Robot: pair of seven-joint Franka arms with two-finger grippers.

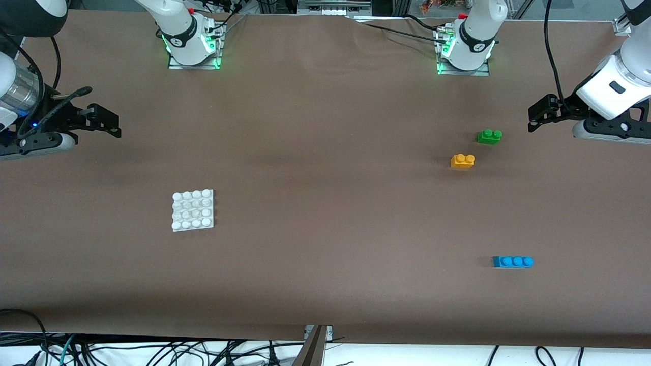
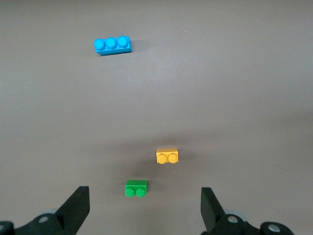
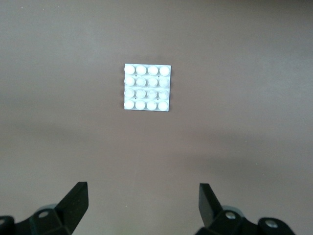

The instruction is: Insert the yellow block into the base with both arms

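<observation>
1. The small orange-yellow plastic brick with two round studs (image 1: 462, 161) sits on the brown counter (image 1: 325, 203) toward the left arm's end, studs up, held by nothing.
2. Just beside it, a little farther from the front camera, is a small green two-stud brick (image 1: 489, 136); the two do not touch.
3. A longer blue three-stud brick (image 1: 512, 262) lies well apart from both, nearer to the front camera.
4. The flat square white plastic plate with its four-by-four grid of round studs (image 1: 193, 210) lies toward the right arm's end, well apart from the bricks, with nothing on it.
5. The left pincer (image 1: 534, 113) hangs over the counter top at its own end, near the green brick, fingers wide apart and empty; its wrist view shows all three bricks.
6. The right pincer (image 1: 113, 126) hangs at the other end, fingers apart and empty; its wrist view looks at the white plate.
7. I can read no writing or labels on the bricks or plate.
</observation>
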